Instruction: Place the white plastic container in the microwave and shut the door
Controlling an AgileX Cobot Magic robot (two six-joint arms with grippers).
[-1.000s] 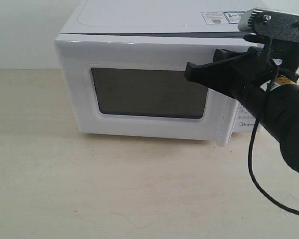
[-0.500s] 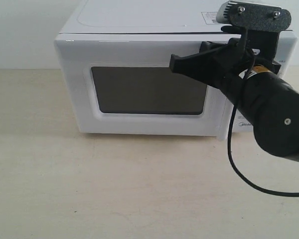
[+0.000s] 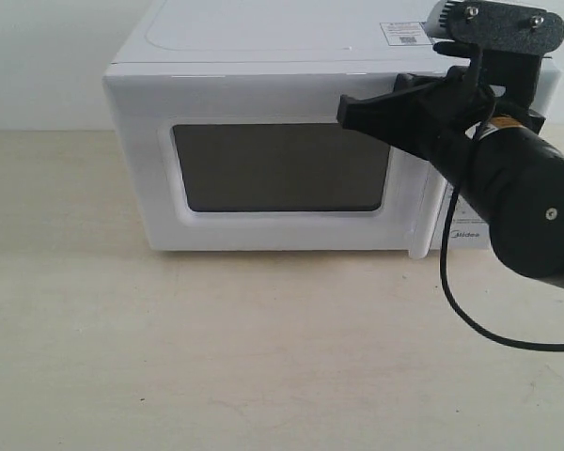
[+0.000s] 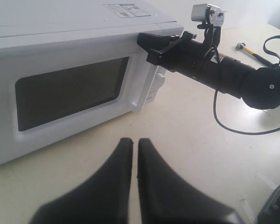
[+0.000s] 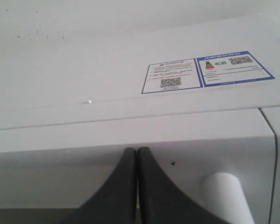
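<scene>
- Sitting in the upper middle of the exterior frame, the microwave [image 3: 263, 33] is a white, boxy, glossy unit on a pale wood-grain tabletop [image 3: 216, 357].
- the door [image 3: 263, 94] is shut flush, with a thin straight seam along its top edge. Its dark window [image 3: 282, 169] is a matte rectangle with rounded corners, and a rounded vertical bar handle [image 3: 419, 225] runs down the door's right edge.
- The white plastic container shows in no view, and the window is too dark to see through.
- The right gripper [image 3: 342, 112] has black wedge-shaped fingers pressed together with nothing between them. Its tip is at the door's upper right, above the window's corner, just below the top seam; I can't tell whether it touches.
- The left gripper [image 4: 132, 140] has its black fingers together with only a hairline slit, and it holds nothing. It hangs over the tabletop in front of the microwave, well apart from the door.
- Open room: the tabletop is wide across the lower half of the frame and along the left edge. A black cable [image 3: 470, 319] loops at the lower right.
- Blue-edged stickers [image 3: 401, 33] lie flat on the smooth top.
- A small hammer-like tool [image 4: 247, 48] lies on the table beyond the right arm.
</scene>
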